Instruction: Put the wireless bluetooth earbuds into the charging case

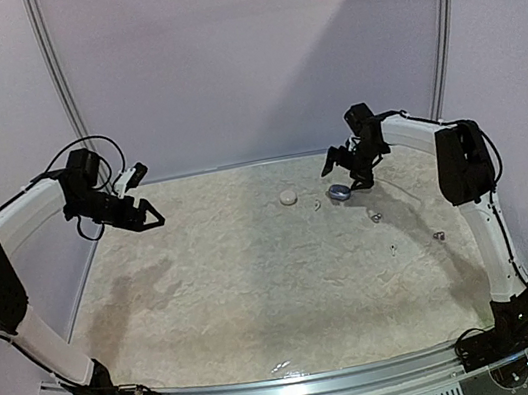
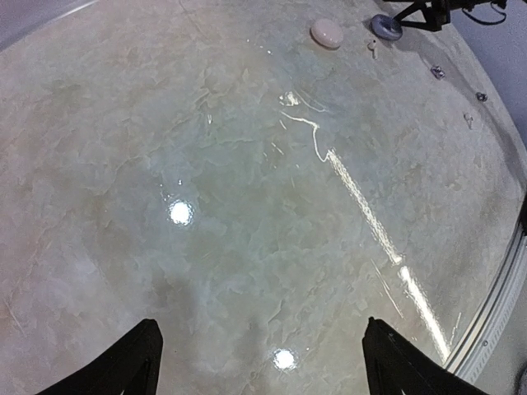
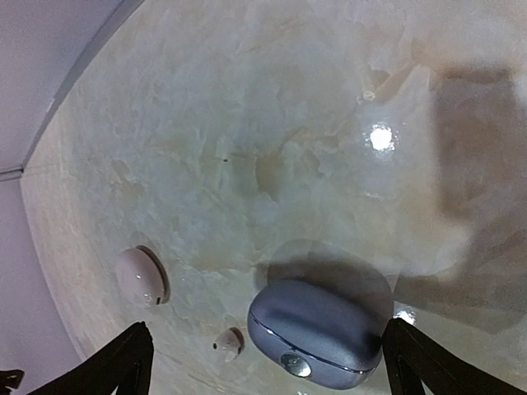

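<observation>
A closed blue-grey oval charging case [image 3: 317, 327] with a silver button lies on the table, between the open fingers of my right gripper [image 3: 268, 366], with one finger touching the case's right end. In the top view the case [image 1: 338, 191] sits under that gripper [image 1: 346, 172]. Tiny grey-silver earbuds [image 1: 374, 217] [image 1: 439, 236] [image 1: 393, 251] lie scattered to the right of the case. They also show in the left wrist view [image 2: 437, 72]. My left gripper [image 1: 148, 202] is open and empty, held high over the far left of the table [image 2: 263, 362].
A white round case [image 1: 288, 196] lies left of the blue one, with a small white bud [image 1: 317, 206] between them; both show in the right wrist view, the case [image 3: 140, 277] and the bud [image 3: 226, 342]. The metal front rail [image 1: 305, 383] bounds the table.
</observation>
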Controlling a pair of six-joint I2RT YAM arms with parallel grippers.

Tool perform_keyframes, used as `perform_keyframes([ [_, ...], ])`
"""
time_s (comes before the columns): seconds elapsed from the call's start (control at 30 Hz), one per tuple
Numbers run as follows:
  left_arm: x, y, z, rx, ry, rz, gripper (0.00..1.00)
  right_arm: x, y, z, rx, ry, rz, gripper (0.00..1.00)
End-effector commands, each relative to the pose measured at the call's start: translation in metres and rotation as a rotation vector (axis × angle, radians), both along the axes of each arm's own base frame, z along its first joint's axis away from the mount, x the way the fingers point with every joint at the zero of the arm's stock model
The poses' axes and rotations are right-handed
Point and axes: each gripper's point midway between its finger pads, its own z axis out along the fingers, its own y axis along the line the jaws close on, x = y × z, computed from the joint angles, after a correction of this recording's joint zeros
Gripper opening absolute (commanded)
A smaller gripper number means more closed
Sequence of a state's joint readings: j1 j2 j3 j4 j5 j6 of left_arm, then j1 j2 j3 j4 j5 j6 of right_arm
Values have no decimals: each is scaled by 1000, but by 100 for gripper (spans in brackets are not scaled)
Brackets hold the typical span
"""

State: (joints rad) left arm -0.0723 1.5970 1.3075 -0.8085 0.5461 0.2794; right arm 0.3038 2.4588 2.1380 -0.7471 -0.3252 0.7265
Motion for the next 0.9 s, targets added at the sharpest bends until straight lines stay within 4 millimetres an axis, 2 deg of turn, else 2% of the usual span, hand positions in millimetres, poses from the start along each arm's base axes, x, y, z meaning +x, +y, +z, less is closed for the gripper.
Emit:
perform_keyframes([
  [0.0, -2, -4, -4, -2, 13, -25, 87, 0, 12, 12, 177, 61, -80, 99],
  [0.1, -3, -5, -3, -6, 10, -30, 87, 2, 13, -4, 220, 120, -133, 99],
  [0.17, -4, -5, -2, -6, 9, -37, 87, 10, 6, -6, 232, 116, -174, 99],
  [0.3, -7, -5, -3, -11, 14, -44, 87, 26, -8, 2, 225, 78, -246, 99],
  [0.37, -7, -6, -3, -18, 16, -46, 87, 30, -6, 7, 250, 64, -251, 99],
  [0.43, -7, -7, -3, -24, 14, -44, 87, 29, 6, 6, 327, 99, -248, 99],
  [0.6, -5, -8, 0, -32, 4, -44, 87, 20, 17, -1, 392, 163, -262, 99],
  [0.77, -5, -8, 0, -32, 3, -49, 87, 15, 28, 9, 385, 193, -234, 99],
  [0.87, -5, -9, 2, -36, 3, -48, 87, 2, 31, -6, 413, 276, -207, 99],
])
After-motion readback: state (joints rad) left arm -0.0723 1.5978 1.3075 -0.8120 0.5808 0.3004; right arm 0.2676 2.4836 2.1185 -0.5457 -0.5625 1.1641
